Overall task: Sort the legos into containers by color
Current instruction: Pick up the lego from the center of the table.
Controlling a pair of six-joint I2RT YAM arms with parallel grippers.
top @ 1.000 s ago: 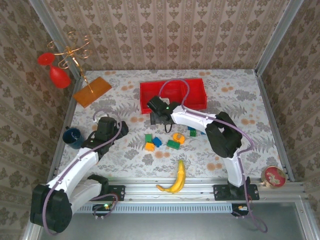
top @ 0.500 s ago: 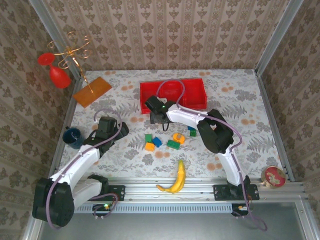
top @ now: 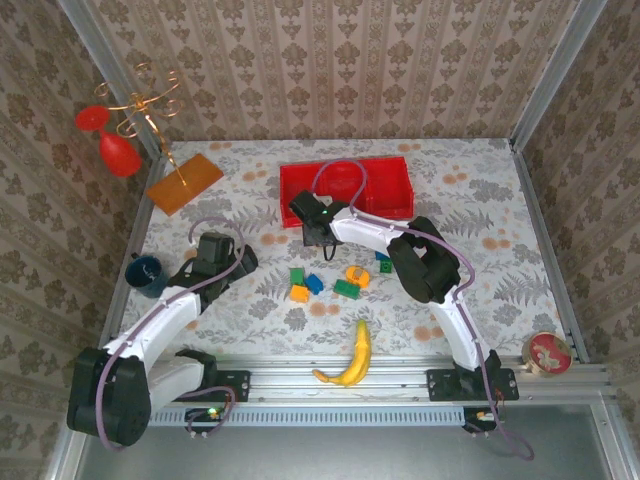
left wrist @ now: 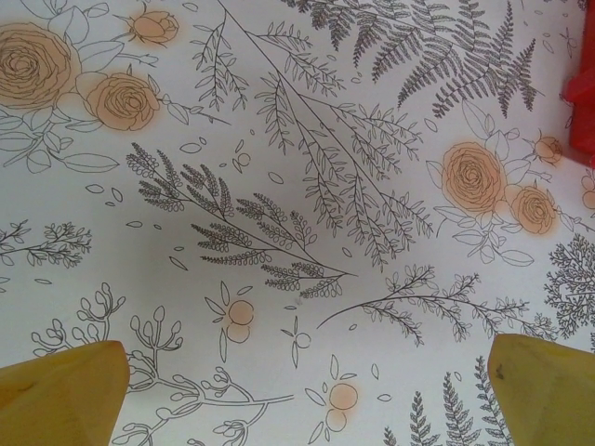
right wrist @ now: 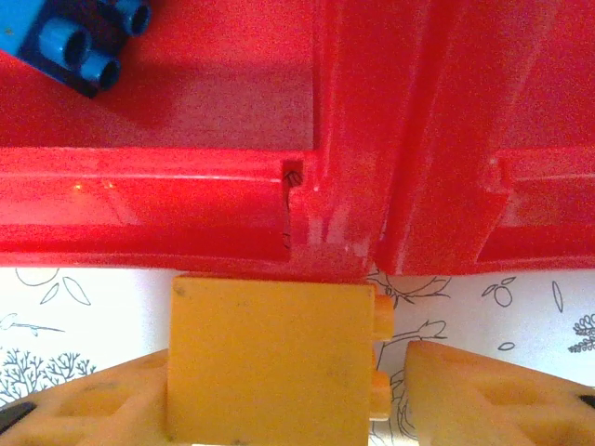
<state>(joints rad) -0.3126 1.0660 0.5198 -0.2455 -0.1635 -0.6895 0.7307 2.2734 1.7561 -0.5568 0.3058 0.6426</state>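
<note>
Orange lego [right wrist: 270, 358] lies on the desk [right wrist: 521, 307] just before the near wall of the red tray [right wrist: 186, 204], right at the ridge that parts two containers. It sits between the fingers of the right pincer [right wrist: 284, 381], with its studs turned sideways toward one finger. The other finger touches its flat flank, and a sliver of desk shows at the studded side, so the jaws are around it but not clamped.

Ahead, past the wall, a blue lego [right wrist: 74, 37] lies in one container. I judge the orange one belongs on the other side of the ridge, up and over the wall. More loose legos [top: 314, 284] lie near the right arm. The left pincer [left wrist: 302, 400] hangs wide open over bare desk, well apart. No brand or lettering can be read on lego or tray.
</note>
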